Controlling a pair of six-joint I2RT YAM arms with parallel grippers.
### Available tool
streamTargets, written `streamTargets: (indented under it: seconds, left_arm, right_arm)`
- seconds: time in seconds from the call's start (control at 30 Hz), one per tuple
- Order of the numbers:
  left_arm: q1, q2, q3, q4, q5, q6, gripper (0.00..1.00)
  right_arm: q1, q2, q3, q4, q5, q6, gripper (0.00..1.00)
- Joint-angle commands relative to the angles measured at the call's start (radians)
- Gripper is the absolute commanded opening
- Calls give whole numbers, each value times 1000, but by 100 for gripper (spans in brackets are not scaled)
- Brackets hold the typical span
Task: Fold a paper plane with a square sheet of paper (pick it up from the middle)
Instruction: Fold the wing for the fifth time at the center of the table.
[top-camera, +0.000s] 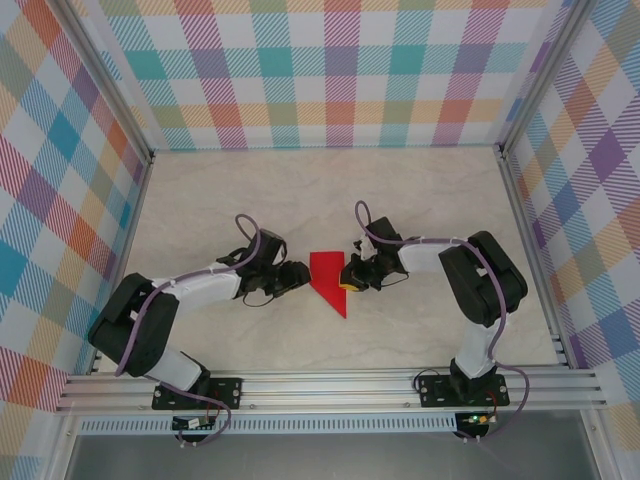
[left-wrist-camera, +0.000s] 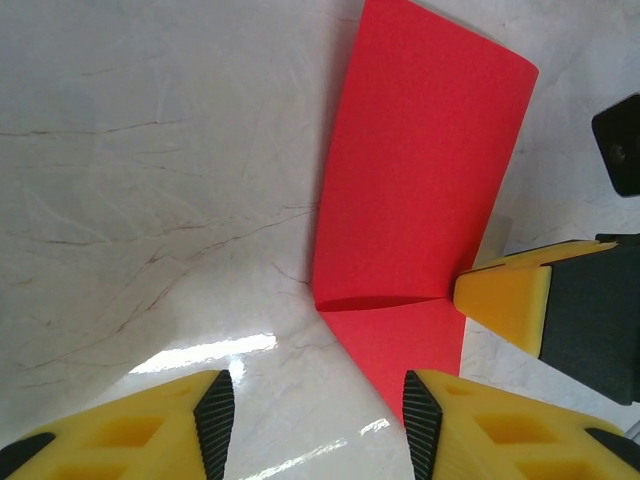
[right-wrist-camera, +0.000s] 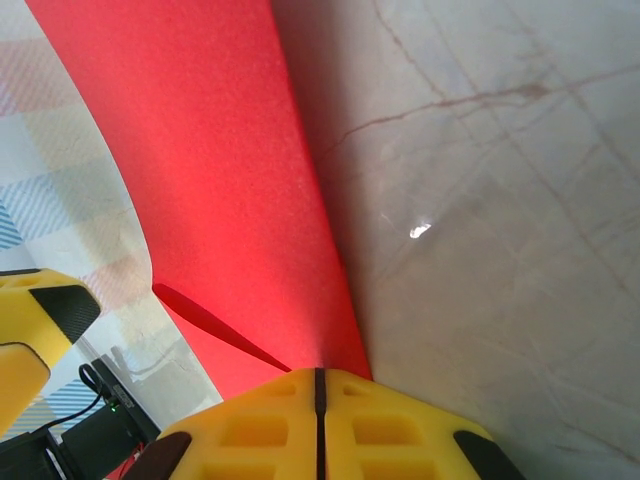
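Pinch right, spread left.
Right gripper (right-wrist-camera: 318, 385) was clamped on the folded red sheet (top-camera: 328, 275), likely anchoring its edge, while the left gripper (left-wrist-camera: 318, 410) sat alongside, fingers apart.

Red sheet of paper (top-camera: 327, 277) (creased, tapering nearward to a point) lies centrally on the table (top-camera: 430, 200).

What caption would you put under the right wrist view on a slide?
Right gripper shut on the creased red paper, marble tabletop alongside.
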Motion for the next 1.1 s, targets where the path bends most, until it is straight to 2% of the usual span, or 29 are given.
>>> streamTargets:
  seconds: [0.0,0.43,0.8,1.07]
  left_arm:
    - [-20,33,39,38,29,-27,51]
    - [-61,162,89,97,45,-89,49]
    - [-67,155,83,166,56,-97,41]
    - [-67,150,84,195,52,-97,40]
  right_arm:
    - [-6,32,-38,22,10,9,8]
    - [-30,35,-73,46,-7,5,8]
    - [-40,47,-79,59,-17,5,9]
    - [-43,60,-81,69,-20,7,9]
